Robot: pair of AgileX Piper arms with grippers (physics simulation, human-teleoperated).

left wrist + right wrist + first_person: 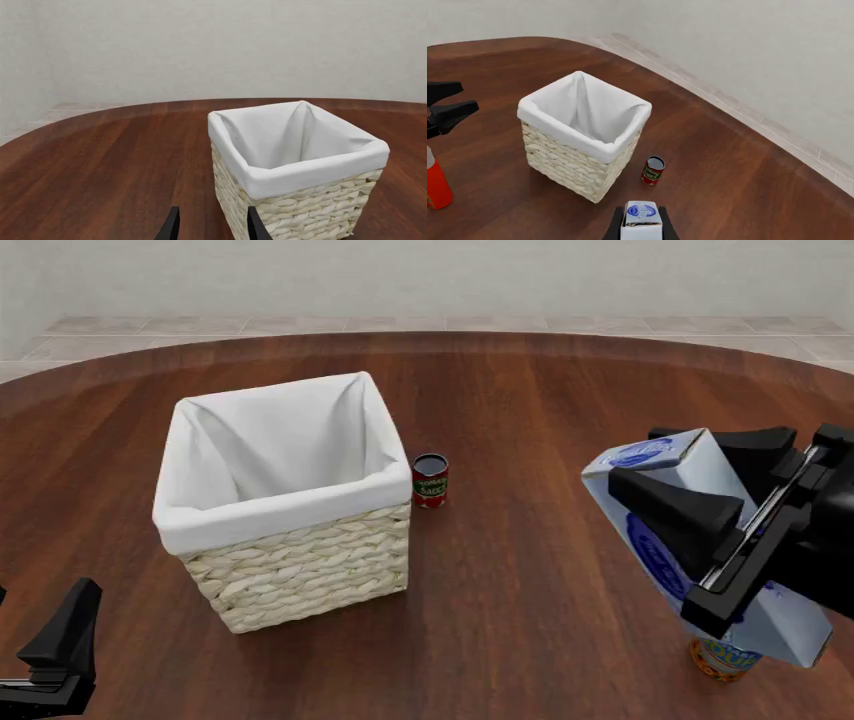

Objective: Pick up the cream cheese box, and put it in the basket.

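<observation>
The cream cheese box (663, 558), a pale blue-white carton with a dark blue oval logo, is clamped in my right gripper (637, 455) and held tilted above the table, well to the right of the basket. It also shows in the right wrist view (641, 214) between the fingers. The basket (300, 560), woven wicker with a white liner, stands left of centre and looks empty; it also shows in the left wrist view (313, 210) and the right wrist view (570, 165). My left gripper (54, 645) is open and empty, low near the basket's front left.
A small red can (430, 480) stands just right of the basket. A blue-and-orange can (721, 660) stands under the held carton near the front edge. An orange-red bottle (435, 182) stands at the edge of the right wrist view.
</observation>
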